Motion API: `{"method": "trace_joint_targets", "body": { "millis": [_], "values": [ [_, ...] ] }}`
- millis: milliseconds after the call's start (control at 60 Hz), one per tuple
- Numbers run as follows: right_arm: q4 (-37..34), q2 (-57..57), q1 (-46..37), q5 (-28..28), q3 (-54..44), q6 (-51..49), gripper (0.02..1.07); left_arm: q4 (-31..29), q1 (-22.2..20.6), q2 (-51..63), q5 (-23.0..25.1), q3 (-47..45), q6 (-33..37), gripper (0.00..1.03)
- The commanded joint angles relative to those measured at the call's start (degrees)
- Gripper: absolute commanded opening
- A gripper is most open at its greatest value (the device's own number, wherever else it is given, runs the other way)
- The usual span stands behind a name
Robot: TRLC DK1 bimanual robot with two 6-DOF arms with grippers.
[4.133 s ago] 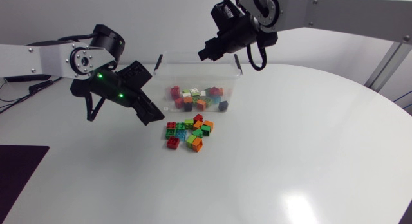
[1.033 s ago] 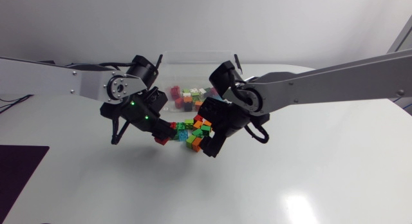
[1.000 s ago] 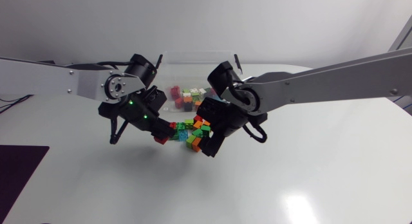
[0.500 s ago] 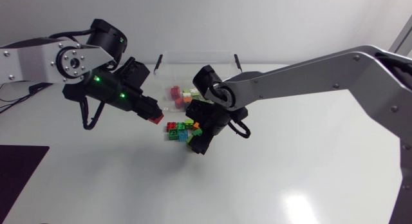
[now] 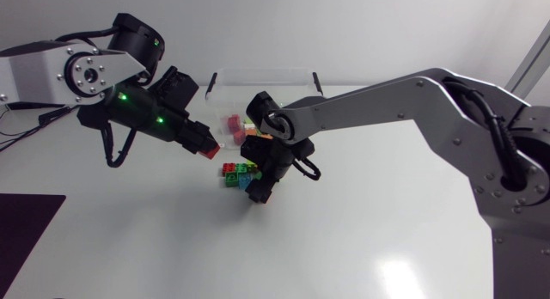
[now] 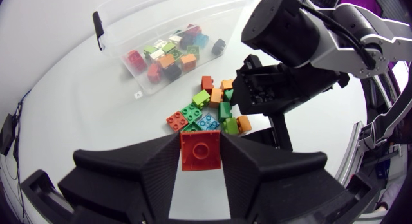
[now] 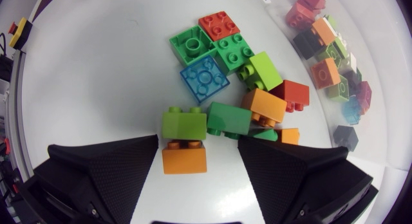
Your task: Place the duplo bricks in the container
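The left gripper (image 6: 200, 141) has its fingers pinched on two opposite sides of a red duplo brick (image 6: 200, 152). It is lifted clear of the tabletop (image 6: 77, 102), probably for carrying to the clear container (image 6: 122, 40) beyond.

The right gripper (image 7: 197, 143) sits low, its fingers spread wide either side of a green brick (image 7: 184, 123) that adjoins an orange brick (image 7: 185, 159). The fingers touch neither brick, which looks like a line-up for a grasp. Past these lies the loose pile (image 7: 232, 63), then the container, already holding many bricks.

The wrist views show both grips. The head view shows that the pile sits at frame centre, just below the container.
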Motion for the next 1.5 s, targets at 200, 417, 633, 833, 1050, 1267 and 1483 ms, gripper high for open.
{"method": "trace_joint_targets", "body": {
  "millis": [200,417,633,833,1050,1267,1483],
  "values": [
    [-3.02,4.55,0.65,0.41,3.86,-0.47,0.81,-1.18,0.46,-1.58,0.84,3.07,1.65,0.26],
    [-4.52,7.28,0.92,0.59,5.97,-1.26,0.69,-1.26,0.55,-1.58,1.37,4.3,2.08,0.26],
    [-5.05,5.17,0.65,0.85,3.6,-1.87,0.44,-1.26,0.55,-1.49,1.99,4.56,2.52,0.26],
    [-4.17,0.33,0.3,0.94,-0.97,-1.96,0.39,-1.26,0.55,-1.22,2.25,5.09,2.79,0.26],
    [-3.64,-6.79,0.04,0.85,-6.33,-1.87,0.39,-1.26,0.55,-0.35,2.43,6.67,3.14,0.26],
    [-3.55,-12.41,-1.37,0.76,-7.83,-1.79,0.39,-0.65,0.46,1.32,3.31,9.22,3.14,0.26],
    [-3.9,-15.57,-3.57,0.68,-5.01,-0.56,0.39,4.89,0.55,5.63,3.57,13.7,2.26,0.26]
  ]
}}
